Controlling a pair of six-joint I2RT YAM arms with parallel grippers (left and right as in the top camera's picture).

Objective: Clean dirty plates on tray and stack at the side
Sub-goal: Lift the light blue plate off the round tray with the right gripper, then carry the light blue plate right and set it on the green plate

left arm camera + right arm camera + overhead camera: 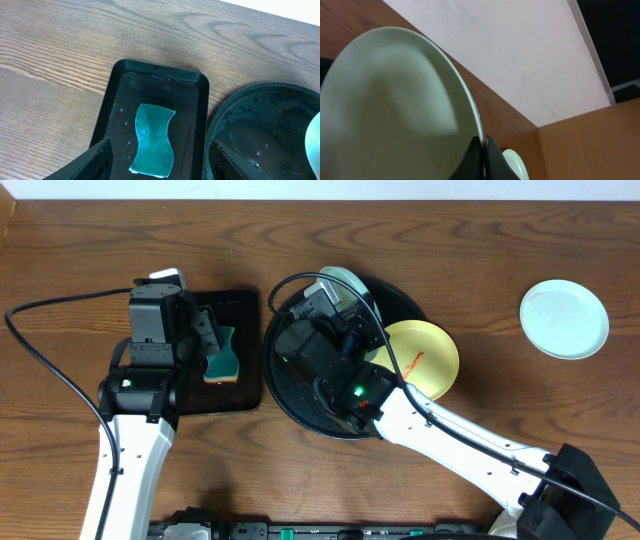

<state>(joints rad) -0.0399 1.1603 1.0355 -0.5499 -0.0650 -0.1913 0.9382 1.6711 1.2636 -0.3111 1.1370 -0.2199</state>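
Note:
My right gripper (484, 144) is shut on the rim of a light blue plate (395, 105), holding it up on edge over the round black tray (290, 395). From overhead that plate (345, 278) shows only as a pale arc behind the right wrist. A pale yellow plate (425, 358) with a red smear lies tilted on the tray's right rim. Another light blue plate (564, 318) lies flat on the table at far right. My left gripper (160, 167) is open above a teal sponge (152, 140), not touching it.
The sponge lies in a wet rectangular black tray (117, 95), just left of the round tray (235, 107). A black cable (40, 350) loops across the table at left. Bare wooden table lies between the round tray and the far-right plate.

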